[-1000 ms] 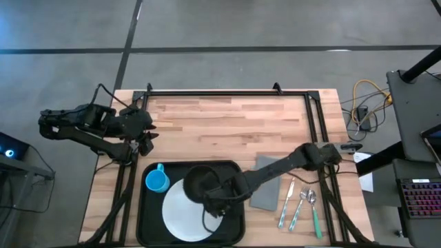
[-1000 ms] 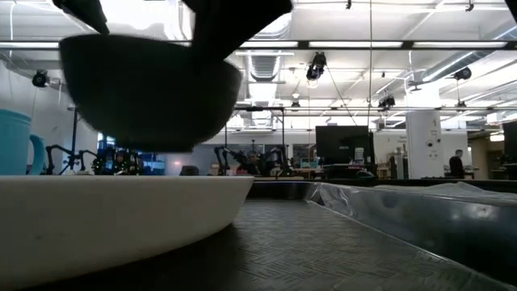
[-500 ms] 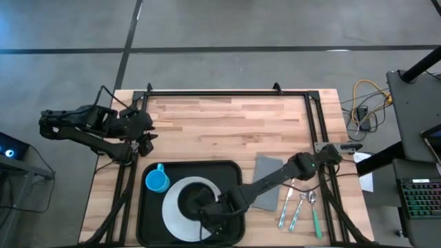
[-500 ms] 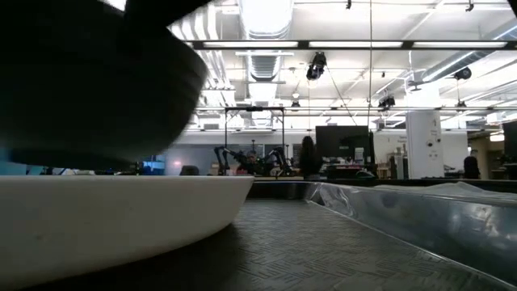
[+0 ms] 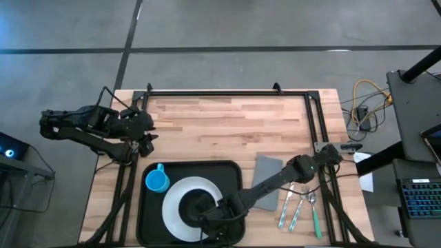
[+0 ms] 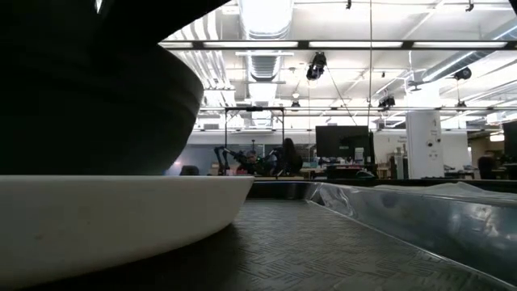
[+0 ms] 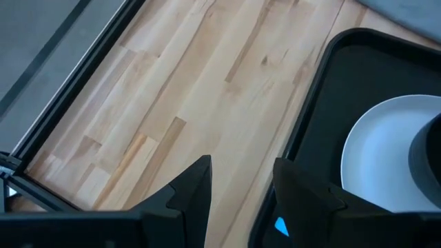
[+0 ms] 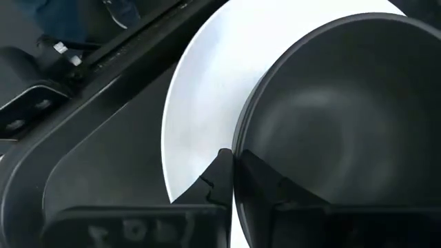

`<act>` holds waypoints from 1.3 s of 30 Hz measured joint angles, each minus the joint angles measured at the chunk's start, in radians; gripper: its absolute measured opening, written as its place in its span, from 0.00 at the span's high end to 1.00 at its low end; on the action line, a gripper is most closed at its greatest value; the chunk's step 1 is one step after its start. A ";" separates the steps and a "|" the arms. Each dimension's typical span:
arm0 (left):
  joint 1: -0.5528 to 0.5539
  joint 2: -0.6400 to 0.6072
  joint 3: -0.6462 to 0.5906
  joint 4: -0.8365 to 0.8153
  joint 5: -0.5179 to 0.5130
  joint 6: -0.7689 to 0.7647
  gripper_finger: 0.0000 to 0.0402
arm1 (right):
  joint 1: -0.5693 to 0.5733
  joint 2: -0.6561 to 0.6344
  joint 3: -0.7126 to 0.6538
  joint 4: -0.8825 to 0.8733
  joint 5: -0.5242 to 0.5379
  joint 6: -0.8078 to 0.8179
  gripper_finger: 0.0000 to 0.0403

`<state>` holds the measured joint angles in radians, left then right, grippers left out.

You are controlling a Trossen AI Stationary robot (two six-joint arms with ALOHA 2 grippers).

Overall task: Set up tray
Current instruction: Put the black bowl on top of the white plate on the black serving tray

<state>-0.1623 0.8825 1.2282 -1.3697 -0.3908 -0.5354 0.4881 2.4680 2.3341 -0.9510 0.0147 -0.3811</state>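
Observation:
A large black tray (image 5: 231,172) lies at the table's near edge. It holds a white plate (image 5: 176,196) and a blue cup (image 5: 157,180). A black bowl (image 5: 196,205) sits low over the plate's middle; in the low view the bowl (image 6: 89,89) reaches down behind the plate's rim (image 6: 121,210). My right gripper (image 5: 215,215) is shut on the bowl at its near right side. My left gripper (image 5: 146,141) waits open above the table's left side, beyond the tray's far left corner; the left wrist view shows its fingers apart (image 7: 241,193). My right gripper (image 8: 234,162) pinches the bowl's rim (image 8: 238,141). One finger (image 8: 219,176) is outside the wall and the other (image 8: 258,180) is inside the hollow. The fingers slant down from the table's right. The bowl stays upright over the plate (image 8: 207,89); whether its base touches is hidden.
A grey napkin (image 5: 267,182) lies right of the tray, under my right arm. Cutlery (image 5: 298,203) lies right of the napkin, near the table's right edge. Bare wood (image 5: 227,124) covers the table's far half. A black frame rail (image 5: 227,91) runs along the far edge.
My right gripper has carried the bowl from above the tray's far part toward the near edge and lowered it over the plate's middle, staying shut on the rim. The bowl has come down until its bottom is behind the plate's rim in the low view.

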 joint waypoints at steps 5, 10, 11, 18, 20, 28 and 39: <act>0.000 0.000 0.000 0.000 0.000 0.000 0.66 | -0.002 0.000 0.000 0.017 0.003 -0.010 0.89; 0.000 0.000 0.000 0.000 0.000 -0.001 0.66 | -0.005 0.000 0.000 0.023 0.037 -0.020 0.80; 0.000 0.000 0.000 0.001 0.000 -0.001 0.66 | -0.005 0.000 0.000 0.023 0.045 -0.020 0.78; 0.000 0.000 0.000 0.001 -0.001 -0.001 0.66 | -0.005 0.000 0.000 0.022 0.070 -0.023 0.68; 0.000 0.000 0.000 0.001 -0.001 -0.001 0.66 | -0.004 -0.002 0.000 0.016 0.100 -0.021 0.66; 0.000 0.000 0.000 0.001 -0.001 -0.001 0.66 | 0.015 -0.044 0.018 -0.131 0.451 0.343 0.59; 0.000 0.000 0.000 0.000 -0.001 0.002 0.66 | 0.027 -0.079 0.002 -0.334 0.542 1.219 0.60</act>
<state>-0.1623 0.8822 1.2282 -1.3693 -0.3920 -0.5335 0.5149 2.3894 2.3356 -1.2851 0.5569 0.8379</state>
